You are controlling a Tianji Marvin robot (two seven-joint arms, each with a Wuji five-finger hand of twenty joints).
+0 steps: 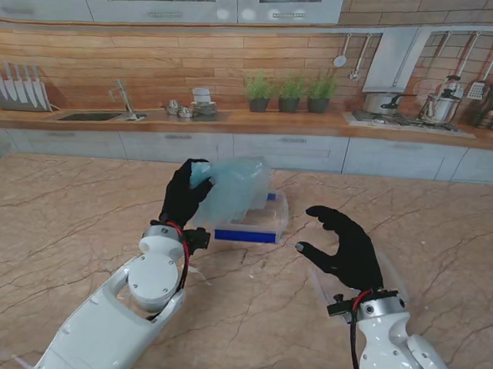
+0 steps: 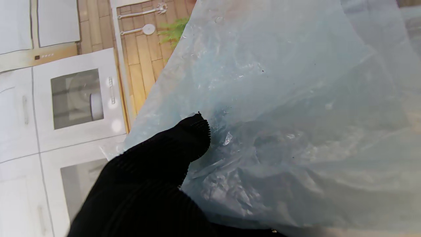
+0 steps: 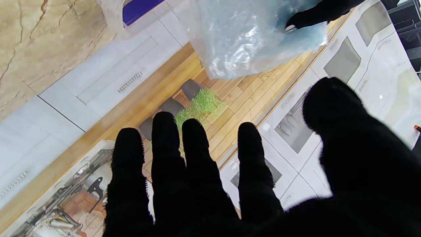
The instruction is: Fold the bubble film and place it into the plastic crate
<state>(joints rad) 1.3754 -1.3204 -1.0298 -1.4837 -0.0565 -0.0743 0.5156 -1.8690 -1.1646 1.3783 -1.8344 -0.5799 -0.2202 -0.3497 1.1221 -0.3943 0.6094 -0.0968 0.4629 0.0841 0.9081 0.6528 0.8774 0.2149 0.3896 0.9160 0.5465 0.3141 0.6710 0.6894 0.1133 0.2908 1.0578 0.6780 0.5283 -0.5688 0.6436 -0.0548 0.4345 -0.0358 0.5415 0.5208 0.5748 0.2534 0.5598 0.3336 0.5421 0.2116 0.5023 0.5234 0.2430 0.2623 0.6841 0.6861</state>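
Placing step: left hand (image 1: 185, 196) grips the bunched bubble film (image 1: 234, 188) raised over the clear plastic crate (image 1: 261, 223), mid-surface. Right hand (image 1: 343, 245), at the crate's 4 o'clock, is spread wide and holds nothing. Next move likely calls for lowering the film and letting go.

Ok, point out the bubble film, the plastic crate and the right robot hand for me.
bubble film (image 1: 233, 192), stand view, middle of the bunched sheet.
plastic crate (image 1: 245, 235), stand view, blue band on its near wall.
right robot hand (image 1: 347, 247), stand view, middle of the open palm.
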